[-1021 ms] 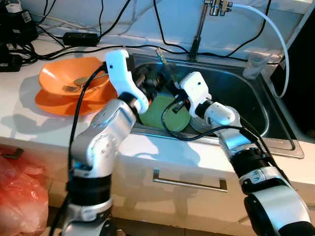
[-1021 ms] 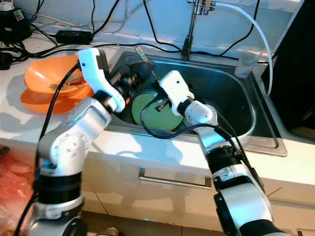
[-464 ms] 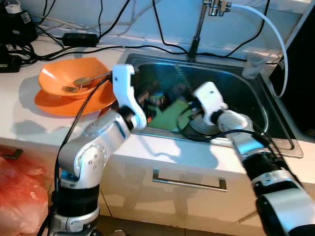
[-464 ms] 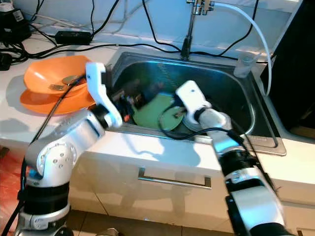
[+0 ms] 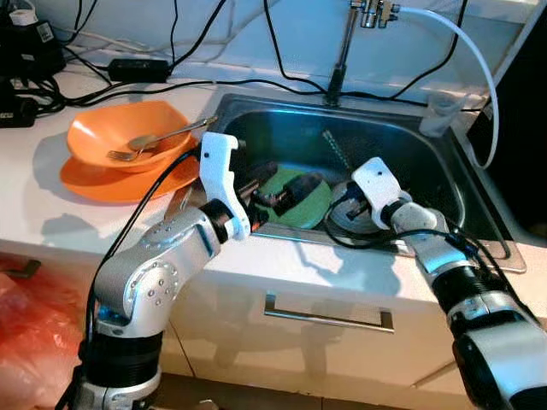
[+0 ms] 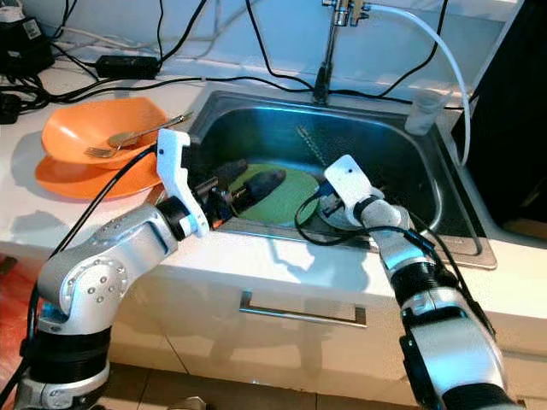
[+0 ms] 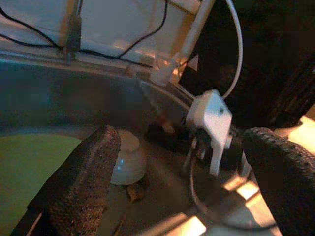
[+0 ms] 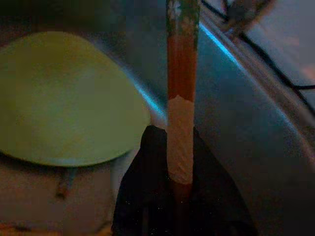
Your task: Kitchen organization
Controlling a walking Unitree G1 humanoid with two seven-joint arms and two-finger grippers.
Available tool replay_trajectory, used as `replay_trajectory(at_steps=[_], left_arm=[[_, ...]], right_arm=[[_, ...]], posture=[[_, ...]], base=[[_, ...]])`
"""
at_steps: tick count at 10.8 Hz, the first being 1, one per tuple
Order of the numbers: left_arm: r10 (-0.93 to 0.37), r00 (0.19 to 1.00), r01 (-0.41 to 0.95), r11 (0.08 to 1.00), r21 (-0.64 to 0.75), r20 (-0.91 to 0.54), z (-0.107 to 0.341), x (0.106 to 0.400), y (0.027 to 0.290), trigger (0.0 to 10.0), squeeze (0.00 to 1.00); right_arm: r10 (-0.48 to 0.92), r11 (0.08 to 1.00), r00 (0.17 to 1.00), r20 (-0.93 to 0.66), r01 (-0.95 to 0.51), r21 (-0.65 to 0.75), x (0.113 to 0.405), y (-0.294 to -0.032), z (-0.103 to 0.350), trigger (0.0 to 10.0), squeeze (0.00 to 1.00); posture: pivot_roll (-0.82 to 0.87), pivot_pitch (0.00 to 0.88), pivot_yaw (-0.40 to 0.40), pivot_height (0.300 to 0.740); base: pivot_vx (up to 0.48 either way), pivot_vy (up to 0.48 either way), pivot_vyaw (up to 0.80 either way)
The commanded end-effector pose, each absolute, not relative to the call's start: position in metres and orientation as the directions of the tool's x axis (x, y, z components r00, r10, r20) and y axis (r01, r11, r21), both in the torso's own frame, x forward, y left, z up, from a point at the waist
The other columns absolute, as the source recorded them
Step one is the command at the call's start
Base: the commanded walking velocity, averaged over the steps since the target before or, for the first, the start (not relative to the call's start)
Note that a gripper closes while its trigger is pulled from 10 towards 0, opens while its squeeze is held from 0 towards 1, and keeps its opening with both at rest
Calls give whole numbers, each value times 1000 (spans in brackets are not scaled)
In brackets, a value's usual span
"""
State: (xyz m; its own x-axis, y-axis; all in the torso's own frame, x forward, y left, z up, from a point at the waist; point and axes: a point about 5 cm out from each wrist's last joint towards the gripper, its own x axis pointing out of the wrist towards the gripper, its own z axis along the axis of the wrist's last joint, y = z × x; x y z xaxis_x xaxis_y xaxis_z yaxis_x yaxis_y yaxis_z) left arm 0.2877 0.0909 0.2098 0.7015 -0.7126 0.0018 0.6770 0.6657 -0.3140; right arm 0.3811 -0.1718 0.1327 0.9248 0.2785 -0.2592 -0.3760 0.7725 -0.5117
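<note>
The right gripper (image 8: 179, 196) is clamped on a chopstick (image 8: 181, 98) whose long axis rises from the sink (image 5: 444, 184) toward the faucet. The left gripper (image 5: 278, 184), fingers spread and empty, hovers nearer the green plate (image 5: 318, 203) lying in the sink's left half.

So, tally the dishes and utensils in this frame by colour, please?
Orange: 2, the bowl stacked on the plate.
Green: 1, the plate in the sink.
White: 1, the small cup in the sink.
Silver: 2, the fork and spoon in the bowl.
Multicoloured: 1, the chopstick in the right gripper.
Total: 7.
</note>
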Motion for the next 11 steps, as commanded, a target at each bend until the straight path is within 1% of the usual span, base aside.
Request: replay_trajectory(at_steps=[1,3,4,11], left_arm=[[-734,679,697,650,-303,-14,208,284,90,10000,1000],[-743,668,704,645,-296,-31,205,281,90,10000,1000],[-749,661,710,641,-291,-37,203,280,90,10000,1000],[-756,653,719,638,-274,-45,203,281,90,10000,1000]], right_arm=[[238,773,938,-250,-339,-536,385,-180,139,10000,0],[196,781,950,-242,-300,-547,387,-186,140,10000,0],[189,784,951,-246,-297,-545,387,-187,139,10000,1000],[196,789,944,-265,-312,-529,384,-188,131,10000,1000]], posture=[[68,0,-18,740],[70,0,-12,740],[72,0,-9,740],[74,0,-1,740]], base=[[0,0,0],[0,0,0],[0,0,0],[0,0,0]])
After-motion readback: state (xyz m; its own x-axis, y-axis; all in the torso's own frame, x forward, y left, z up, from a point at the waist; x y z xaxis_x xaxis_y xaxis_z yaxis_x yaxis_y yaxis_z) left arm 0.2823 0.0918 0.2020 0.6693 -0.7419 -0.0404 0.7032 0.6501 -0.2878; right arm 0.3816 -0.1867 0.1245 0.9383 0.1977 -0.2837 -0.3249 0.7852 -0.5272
